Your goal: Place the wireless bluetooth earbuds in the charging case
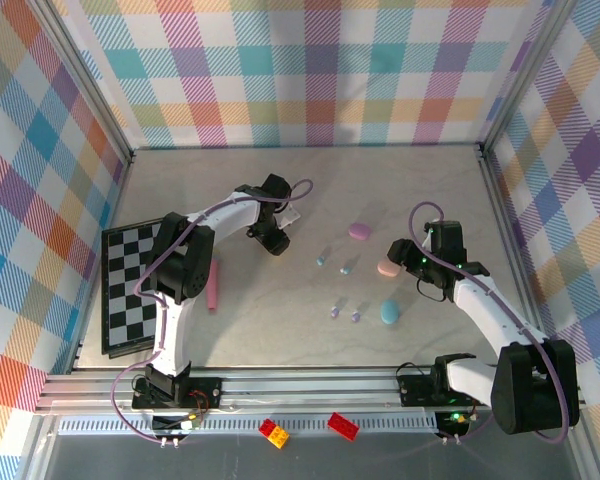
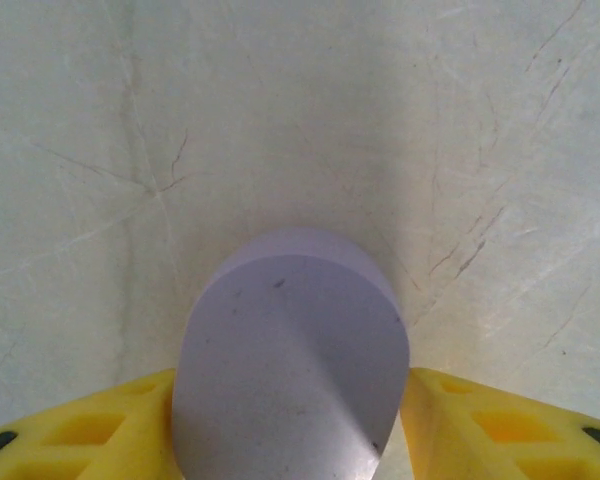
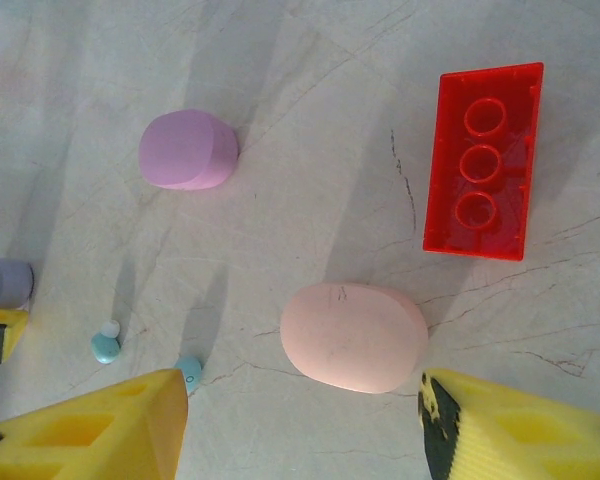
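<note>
My left gripper is closing on a lavender oval charging case, its yellow fingers pressed to both sides just above the table. From above, that gripper sits left of centre. My right gripper is open and raised over the table, with a pink case lying just ahead between its fingers, untouched. Two teal earbuds lie to its left, one by the left fingertip. A mauve case, a teal case and two lavender earbuds lie mid-table.
A red brick lies flat just right of the pink case. A long pink stick and a checkerboard lie at the left. Loose bricks sit on the front rail. Plaid walls close off three sides.
</note>
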